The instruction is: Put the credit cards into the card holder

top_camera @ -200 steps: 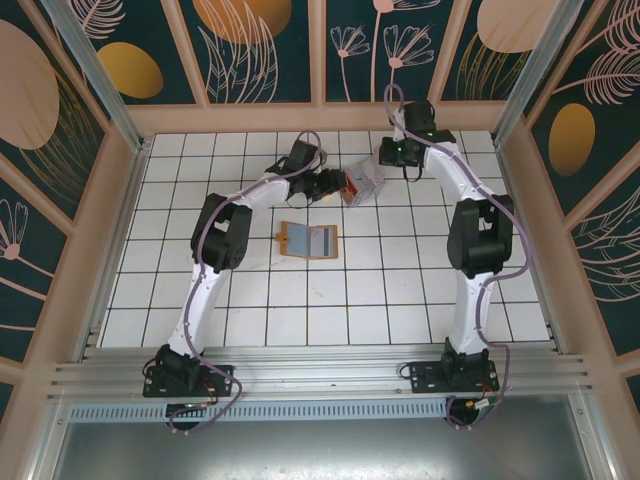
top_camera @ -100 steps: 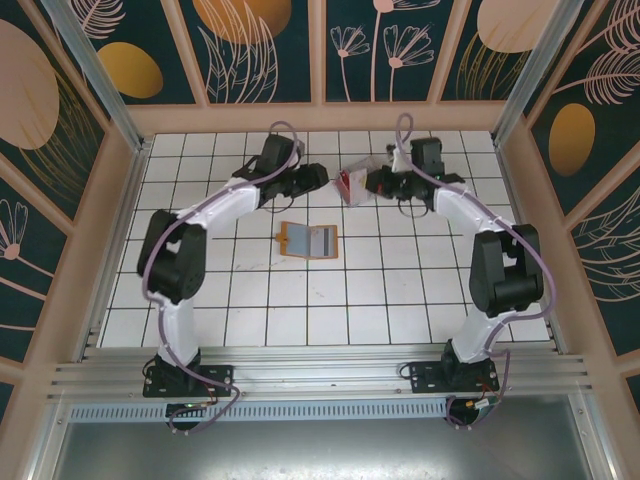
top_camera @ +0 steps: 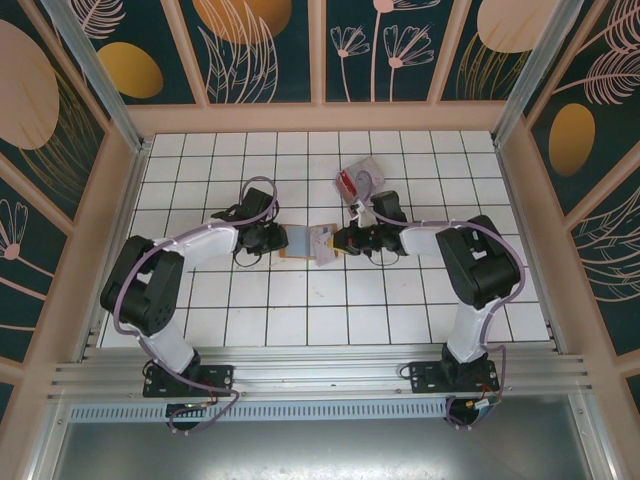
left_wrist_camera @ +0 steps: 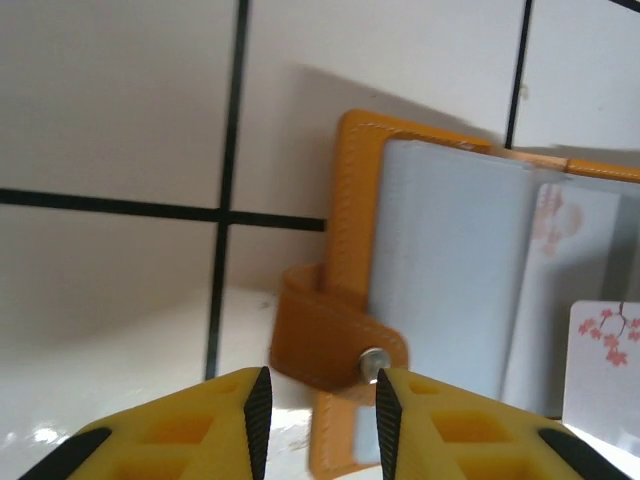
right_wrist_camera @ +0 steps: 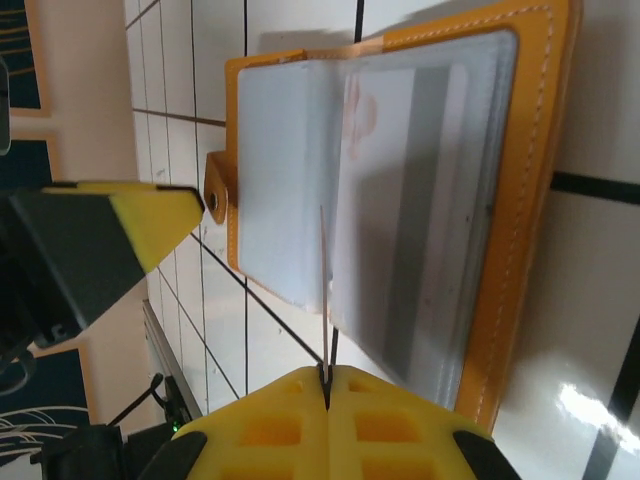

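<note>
Yellow-tipped, the left gripper (left_wrist_camera: 320, 415) sits low over the white tiled table (left_wrist_camera: 110, 100). Its jaws are part-way apart with the orange strap tab (left_wrist_camera: 325, 345) between their tips; whether they already pinch it I cannot tell. Just ahead of those tips the card holder (left_wrist_camera: 355, 200) lies open and flat, grey lining up. Further right, a whitish credit card (left_wrist_camera: 605, 390) with red blossoms is held at a slant over the lining. It is clamped between the closed jaws of the right gripper (right_wrist_camera: 326, 375), which faces the left one across the holder. Apart from the right gripper, toward the far wall, a clear plastic box (top_camera: 362, 176) holds a red card (top_camera: 346, 183)
</note>
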